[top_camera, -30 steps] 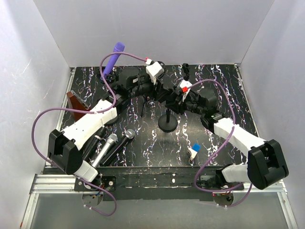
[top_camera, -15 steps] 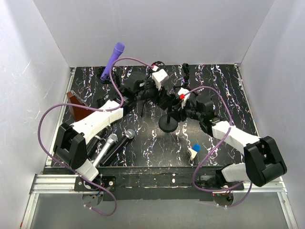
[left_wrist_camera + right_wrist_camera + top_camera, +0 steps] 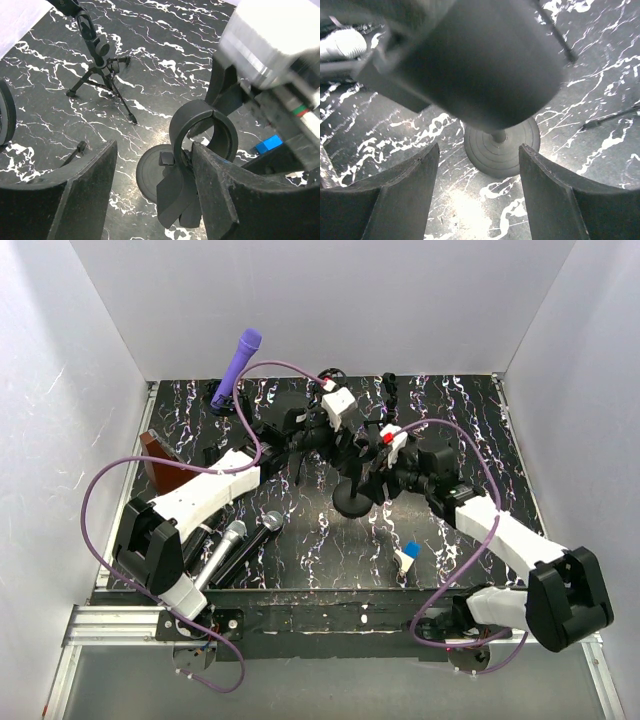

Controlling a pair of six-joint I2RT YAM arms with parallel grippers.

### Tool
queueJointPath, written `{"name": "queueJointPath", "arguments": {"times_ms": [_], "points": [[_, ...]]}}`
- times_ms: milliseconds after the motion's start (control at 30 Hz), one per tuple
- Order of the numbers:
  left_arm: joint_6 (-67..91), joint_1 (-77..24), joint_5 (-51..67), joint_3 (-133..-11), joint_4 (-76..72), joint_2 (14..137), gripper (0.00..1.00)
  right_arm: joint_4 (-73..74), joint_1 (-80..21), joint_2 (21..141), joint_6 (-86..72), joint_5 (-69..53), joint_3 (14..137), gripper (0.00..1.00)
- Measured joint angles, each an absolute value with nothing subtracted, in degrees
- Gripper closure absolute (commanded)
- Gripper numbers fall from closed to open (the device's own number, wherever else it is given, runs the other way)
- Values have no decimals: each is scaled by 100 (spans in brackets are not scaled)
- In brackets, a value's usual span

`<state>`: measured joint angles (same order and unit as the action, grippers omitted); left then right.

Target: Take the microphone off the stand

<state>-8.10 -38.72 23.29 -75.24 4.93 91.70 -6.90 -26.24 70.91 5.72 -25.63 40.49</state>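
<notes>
Top external view counts four microphones: a purple microphone (image 3: pixel 237 368) at the back left of the table (image 3: pixel 450 420), and three lying side by side near the left front edge, a silver-headed microphone (image 3: pixel 226 548), a black microphone (image 3: pixel 262 532) and one partly hidden by the left arm. Only the purple one is raised off the table. Its lower end sits in a dark holder (image 3: pixel 220 400), and its long axis tilts, head uppermost, leaning toward the back wall and slightly right. The three lying ones run diagonally, heads toward the back right. Stands number three: that holder, a tripod stand (image 3: pixel 390 388) at the back, and a round-based stand (image 3: pixel 352 502) in the middle, where both arms meet. Left wrist view shows the left tool (image 3: pixel 155 147) with fingers apart on either side of the round-based stand's C-shaped clip (image 3: pixel 200 109). Table shows through the ring, and the clip sits just beside one finger, clear of the other. Right wrist view shows the right tool (image 3: pixel 479 147) spread wide, gripping nothing, the stand's base beyond it, under a large blurred dark shape I cannot identify. One blue-and-white piece (image 3: pixel 407 555) lies near the front, and one brown object (image 3: pixel 160 458) sits at the left edge.
</notes>
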Motion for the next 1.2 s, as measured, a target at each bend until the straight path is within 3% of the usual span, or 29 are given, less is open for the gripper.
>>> {"name": "queueJointPath", "arguments": {"times_ms": [133, 333, 633, 800, 1000, 1200], "points": [[-766, -3892, 2309, -7828, 1024, 9168, 28, -193, -2488, 6667, 344, -2606, 4497, 26], [-838, -3909, 2235, -8147, 1656, 8995, 27, 419, -2298, 6139, -283, -2910, 5245, 18], [-958, -3911, 2058, -8125, 2108, 8482, 24, 760, -2102, 7397, -1964, -3699, 6088, 15], [-1066, -3909, 1813, -8119, 2211, 8396, 23, 797, -2073, 7946, -2580, -3865, 6322, 27], [-1151, -3850, 1691, -8101, 2296, 8366, 23, 810, -2073, 8099, -2963, -3933, 6506, 67], [-1184, -3787, 1647, -8097, 2335, 8333, 23, 1044, -1900, 8049, -3048, -3931, 6528, 71]]}}
